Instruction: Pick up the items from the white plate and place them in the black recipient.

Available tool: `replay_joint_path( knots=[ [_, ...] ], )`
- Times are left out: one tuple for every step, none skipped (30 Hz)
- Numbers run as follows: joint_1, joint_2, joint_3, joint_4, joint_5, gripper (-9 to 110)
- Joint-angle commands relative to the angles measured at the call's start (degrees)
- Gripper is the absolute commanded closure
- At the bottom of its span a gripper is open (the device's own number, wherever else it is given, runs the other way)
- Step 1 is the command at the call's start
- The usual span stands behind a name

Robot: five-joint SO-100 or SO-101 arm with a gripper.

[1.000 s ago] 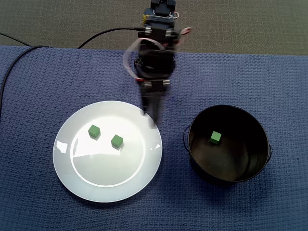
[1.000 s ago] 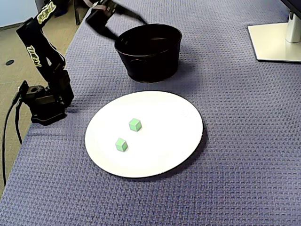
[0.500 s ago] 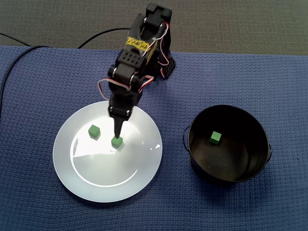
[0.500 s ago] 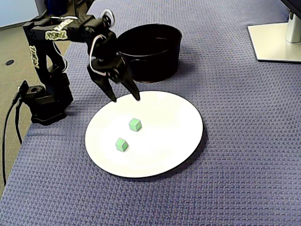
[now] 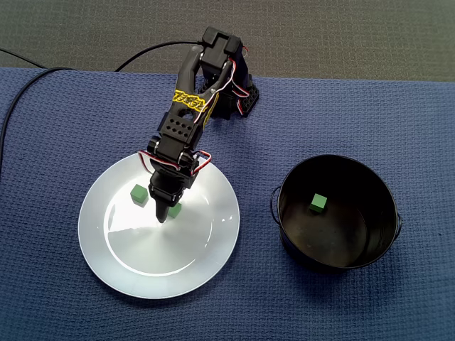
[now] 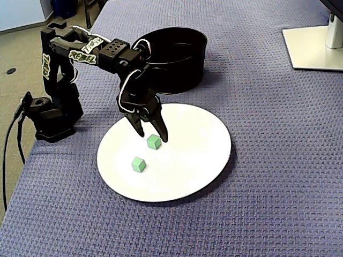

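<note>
A white plate point(image 5: 156, 263) point(image 6: 198, 144) holds two green cubes. One cube point(image 5: 138, 193) point(image 6: 139, 164) lies free. My gripper point(image 5: 168, 211) point(image 6: 151, 135) is open and low over the plate, its fingers point(image 6: 162, 135) standing on either side of the other cube point(image 5: 175, 207) point(image 6: 154, 141). Seen from above, that cube is partly hidden by the gripper. The black pot point(image 5: 370, 238) point(image 6: 171, 69) stands beside the plate, with a third green cube point(image 5: 318, 202) inside it.
The arm's base point(image 5: 238, 99) point(image 6: 51, 115) sits at the edge of the blue cloth, behind the plate. A black cable point(image 5: 21, 89) runs off at the left. A white monitor foot point(image 6: 313, 45) stands at the far right corner.
The arm swung from near the pot over to the plate and came down. Its open fingers now straddle the cube nearer the pot. The cubes have not moved.
</note>
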Motion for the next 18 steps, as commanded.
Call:
replay_joint_path(
  knots=[
    [-1.2,0.2,-0.5,-2.3,0.7,81],
    [-1.3,0.0,-0.3,-2.7,0.7,81],
    [-1.5,-0.1,-0.2,-3.2,0.6,82],
    [-1.8,-0.4,-0.1,-3.3,0.5,83],
    [-1.8,-0.4,-0.1,-3.5,0.5,84],
    [-2.0,-0.6,-0.1,-3.6,0.5,84],
    [-2.1,-0.7,-0.1,-3.7,0.5,84],
    [-2.2,-0.7,-0.1,-3.7,0.5,85],
    [-2.2,-0.7,-0.1,-3.7,0.5,85],
    [-2.2,-0.7,-0.1,-3.7,0.5,85],
    [-2.3,-0.7,-0.1,-3.7,0.5,86],
    [-2.3,-0.7,-0.1,-3.7,0.5,87],
    [-2.3,-0.7,-0.1,-3.7,0.5,87],
    [-2.3,-0.7,-0.1,-3.7,0.4,87],
    [-2.2,-0.7,-0.1,-3.7,0.1,87],
    [-2.1,-0.7,0.0,-3.7,-0.1,87],
    [-1.9,-0.7,0.0,-3.7,-0.3,88],
    [-1.7,-0.7,0.0,-3.6,-0.6,88]
  ],
)
